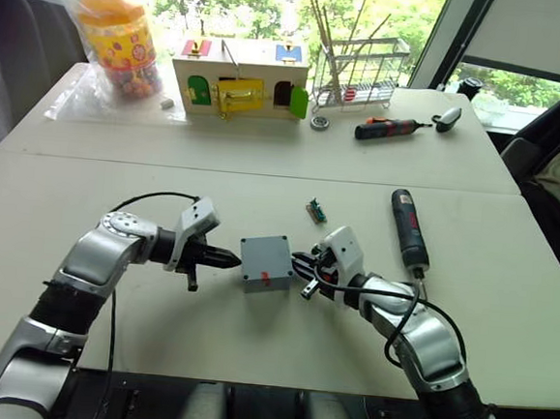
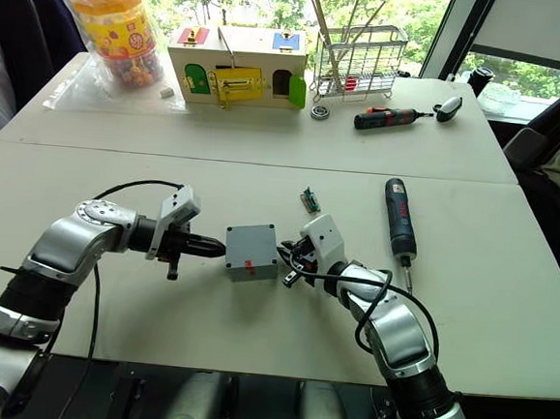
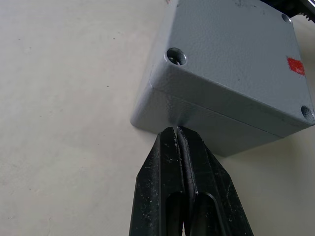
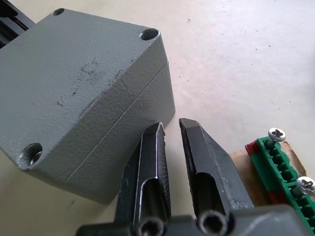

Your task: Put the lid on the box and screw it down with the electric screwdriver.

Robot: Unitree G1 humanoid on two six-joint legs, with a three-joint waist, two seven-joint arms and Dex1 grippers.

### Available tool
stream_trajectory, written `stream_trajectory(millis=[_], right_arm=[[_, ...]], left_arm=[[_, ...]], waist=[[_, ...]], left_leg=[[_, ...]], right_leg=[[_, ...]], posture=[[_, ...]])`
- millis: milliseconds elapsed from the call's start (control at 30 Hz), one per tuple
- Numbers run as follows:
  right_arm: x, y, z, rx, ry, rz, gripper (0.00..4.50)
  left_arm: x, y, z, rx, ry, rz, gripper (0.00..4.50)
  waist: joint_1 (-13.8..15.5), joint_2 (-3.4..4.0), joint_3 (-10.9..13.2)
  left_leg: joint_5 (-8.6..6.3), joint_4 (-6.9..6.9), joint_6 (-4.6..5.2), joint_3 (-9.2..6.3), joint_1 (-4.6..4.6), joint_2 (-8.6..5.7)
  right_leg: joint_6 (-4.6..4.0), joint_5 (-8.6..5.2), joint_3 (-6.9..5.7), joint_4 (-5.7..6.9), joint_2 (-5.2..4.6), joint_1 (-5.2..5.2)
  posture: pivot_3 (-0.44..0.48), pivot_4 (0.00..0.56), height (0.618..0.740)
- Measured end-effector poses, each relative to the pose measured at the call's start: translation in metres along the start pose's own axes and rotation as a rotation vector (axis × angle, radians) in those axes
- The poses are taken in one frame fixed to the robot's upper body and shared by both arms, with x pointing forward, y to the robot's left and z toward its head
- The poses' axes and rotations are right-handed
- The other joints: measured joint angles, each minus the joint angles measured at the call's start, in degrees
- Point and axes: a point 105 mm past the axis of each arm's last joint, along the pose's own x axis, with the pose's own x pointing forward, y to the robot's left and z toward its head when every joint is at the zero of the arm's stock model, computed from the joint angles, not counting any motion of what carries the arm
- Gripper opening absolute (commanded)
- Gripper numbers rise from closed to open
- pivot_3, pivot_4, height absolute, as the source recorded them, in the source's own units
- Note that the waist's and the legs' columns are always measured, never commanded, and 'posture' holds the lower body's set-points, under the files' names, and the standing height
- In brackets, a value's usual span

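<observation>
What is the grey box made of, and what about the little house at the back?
The box looks like grey plastic, though painted metal is possible: its skin is matte and finely pebbled, with moulded screw holes at the corners. The house looks like pale wood with painted doors, going by its light, flat panels.

Lighting: you have bright daylight from the windows [image 1: 277,5] behind the desk [image 1: 264,160], whose pale top glares mildly. Shadows soft. Wrist views sharp; head views bend at edges.

You have the grey lid [image 3: 231,54] seated flush on the box [image 1: 265,264]; electric screwdriver [image 1: 410,226] lies flat nearby — on the box's right.
</observation>
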Motion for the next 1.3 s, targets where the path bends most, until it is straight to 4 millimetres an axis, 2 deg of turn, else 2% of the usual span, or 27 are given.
stream_trajectory(millis=[200,533,633,700,833,900,1033,1133,1233,1300], right_arm=[[-0.005,0.003,-0.002,0.001,0.007,0.0,0.55],[-0.018,0.001,-0.014,-0.004,0.06,0.001,0.55],[-0.027,0.003,-0.012,-0.011,0.061,0.018,0.55],[-0.038,0.001,-0.008,-0.013,0.056,0.013,0.55],[-0.067,-0.006,0.001,-0.012,0.061,-0.027,0.55],[-0.073,0.0,0.004,-0.004,0.058,-0.017,0.55],[-0.078,0.009,0.014,0.011,0.027,0.024,0.55],[-0.076,0.015,0.025,0.055,-0.064,0.053,0.55],[-0.076,0.015,0.033,0.067,-0.129,0.084,0.55],[-0.076,0.009,0.03,0.068,-0.127,0.092,0.55]], left_arm=[[0.003,0.005,0.0,-0.012,-0.012,0.017,0.0],[0.013,0.006,0.012,0.013,-0.058,0.032,0.0],[0.013,0.005,0.013,0.028,-0.056,0.032,0.0],[0.005,0.005,0.014,0.048,-0.04,0.046,0.0],[-0.038,0.02,0.017,0.041,-0.043,0.167,0.0],[-0.051,0.025,0.022,0.029,-0.091,0.217,0.0],[-0.056,0.032,0.037,0.088,-0.257,0.375,0.0],[-0.066,0.029,0.045,0.062,-0.328,0.413,0.0],[-0.063,0.014,0.056,-0.062,-0.381,0.305,0.0],[-0.057,-0.008,0.063,-0.109,-0.401,0.173,0.0]], waist=[[0.0,0.0,0.0],[0.07,0.0,0.0],[0.08,0.0,0.0],[0.07,0.0,0.0],[-0.15,0.0,0.0],[-0.04,0.0,0.0],[0.32,-0.1,0.02],[0.14,-0.14,0.01],[0.14,-0.14,0.01],[0.03,-0.14,0.01]], left_leg=[[0.0,0.0,0.0,0.0,0.0,0.0],[0.0,0.0,0.0,0.0,0.0,-0.01],[0.0,0.0,0.0,0.0,-0.01,0.0],[0.0,0.0,0.0,-0.01,-0.02,0.01],[0.0,-0.06,0.01,-0.03,0.01,0.09],[0.0,-0.06,0.01,-0.02,0.02,0.09],[0.0,-0.02,0.0,-0.02,-0.01,0.04],[0.0,-0.04,0.0,-0.02,0.0,0.07],[0.0,-0.03,0.0,-0.02,0.0,0.04],[0.0,-0.03,0.0,0.0,0.0,0.01]], right_leg=[[0.0,0.0,0.0,0.0,0.0,0.0],[0.0,0.0,0.01,0.0,0.0,0.0],[0.0,0.0,0.01,-0.01,0.0,0.01],[0.0,0.0,0.01,-0.01,0.0,0.0],[-0.05,-0.02,0.02,-0.01,0.06,0.0],[-0.06,-0.03,0.02,-0.01,0.04,0.01],[-0.04,-0.02,0.0,-0.05,-0.07,0.06],[-0.04,-0.02,0.0,-0.03,-0.04,0.02],[-0.04,-0.02,-0.01,-0.02,-0.05,0.05],[-0.04,-0.02,0.0,-0.03,-0.08,0.06]], posture=[[0.0,0.15,0.736],[0.0,0.15,0.736],[0.0,0.15,0.736],[0.0,0.15,0.736],[0.0,0.15,0.736],[0.0,0.15,0.736],[0.0,0.15,0.736],[0.0,0.15,0.736],[0.0,0.15,0.736],[0.0,0.15,0.736]])
